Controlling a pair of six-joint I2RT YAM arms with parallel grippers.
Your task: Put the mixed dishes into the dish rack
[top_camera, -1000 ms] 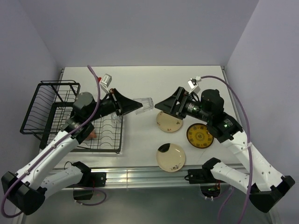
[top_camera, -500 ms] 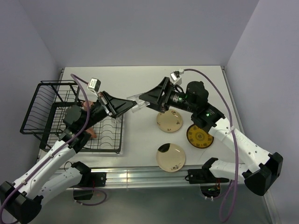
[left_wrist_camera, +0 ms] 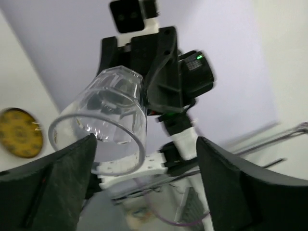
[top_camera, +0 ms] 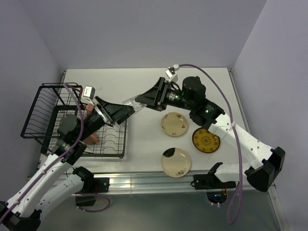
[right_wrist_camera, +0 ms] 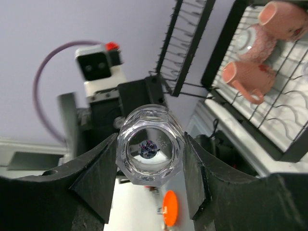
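A small clear glass [top_camera: 131, 102] hangs in mid-air between the two arms, just right of the dish rack [top_camera: 50, 85]. My right gripper [top_camera: 139, 100] is shut on it. In the right wrist view both pads press the base of the glass [right_wrist_camera: 150, 150], with the right gripper [right_wrist_camera: 150, 139] around it. My left gripper [top_camera: 126, 111] stands open, and in its wrist view the glass [left_wrist_camera: 103, 115] sits by one finger of the left gripper [left_wrist_camera: 144, 144] without being clamped. Three pink mugs [right_wrist_camera: 288, 19] [right_wrist_camera: 245, 77] lie in the rack [right_wrist_camera: 284, 120].
On the white table right of the rack lie a cream floral plate [top_camera: 174, 124], a second cream plate [top_camera: 176, 162] nearer the front, and a yellow-and-dark ornate plate [top_camera: 206, 140]. A pink mug [top_camera: 95, 138] shows under the left arm.
My right arm has reached left to the glass and its jaws have closed on it. The left gripper, which held the glass, has opened. Both arms have shifted left.
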